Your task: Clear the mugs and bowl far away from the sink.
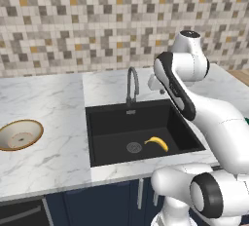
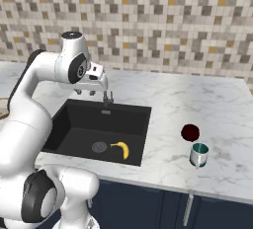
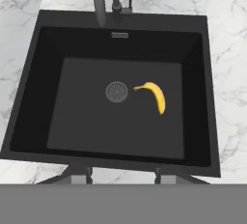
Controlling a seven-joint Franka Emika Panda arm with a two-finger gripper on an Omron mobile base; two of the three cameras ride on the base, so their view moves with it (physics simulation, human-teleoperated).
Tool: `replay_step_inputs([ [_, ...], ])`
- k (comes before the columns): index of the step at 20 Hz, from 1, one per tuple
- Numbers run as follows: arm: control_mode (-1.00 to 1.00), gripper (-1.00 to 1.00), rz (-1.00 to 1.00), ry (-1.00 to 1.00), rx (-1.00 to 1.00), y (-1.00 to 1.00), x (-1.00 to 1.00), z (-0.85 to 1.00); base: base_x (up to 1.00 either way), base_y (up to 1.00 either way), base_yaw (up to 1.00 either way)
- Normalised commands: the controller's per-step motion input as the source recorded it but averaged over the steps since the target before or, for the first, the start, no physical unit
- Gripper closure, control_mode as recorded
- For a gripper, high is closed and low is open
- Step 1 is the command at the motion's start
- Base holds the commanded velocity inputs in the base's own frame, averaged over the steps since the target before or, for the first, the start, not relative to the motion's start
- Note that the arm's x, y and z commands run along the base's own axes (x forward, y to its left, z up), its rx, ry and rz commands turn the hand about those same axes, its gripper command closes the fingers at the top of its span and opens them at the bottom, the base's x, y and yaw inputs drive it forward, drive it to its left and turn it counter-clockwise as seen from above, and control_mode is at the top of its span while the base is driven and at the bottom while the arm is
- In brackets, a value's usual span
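Observation:
The bowl point(image 1: 19, 135), cream inside with a tan rim, rests on the marble counter left of the sink point(image 1: 116, 122). On the counter right of the sink point(image 2: 79, 119) stand the two mugs. The maroon mug point(image 2: 190, 133) is behind and the silvery, teal-lined mug point(image 2: 199, 155) is nearer the front edge. My gripper point(image 2: 85, 93) hangs over the basin's front side, away from the faucet point(image 2: 106, 97). In the hand view the gripper point(image 3: 119, 175) points down into the sink point(image 3: 72, 49), open, with nothing between its fingertips.
A yellow banana point(image 3: 157, 96) lies in the basin beside the round drain point(image 3: 116, 91). The grey gooseneck faucet point(image 1: 132, 84) rises at the sink's back rim. A mosaic tile wall closes off the counter behind. My own arm crosses the sink's right side in the left base view.

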Motion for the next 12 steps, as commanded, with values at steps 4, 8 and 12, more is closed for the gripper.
replay_step_inputs([
  [4, -1.0, -1.0, 0.0, -0.03, 0.0, 0.0, -0.3, 0.0, 0.0, 0.0, 0.0],
  [8, -1.0, -1.0, 0.0, -0.21, -0.01, 0.0, -0.46, 0.07, 0.0, 0.0, 0.0],
  [12, -1.0, -1.0, 0.0, -0.15, 0.0, 0.02, -0.41, 0.0, 0.0, 0.0, 0.0],
])
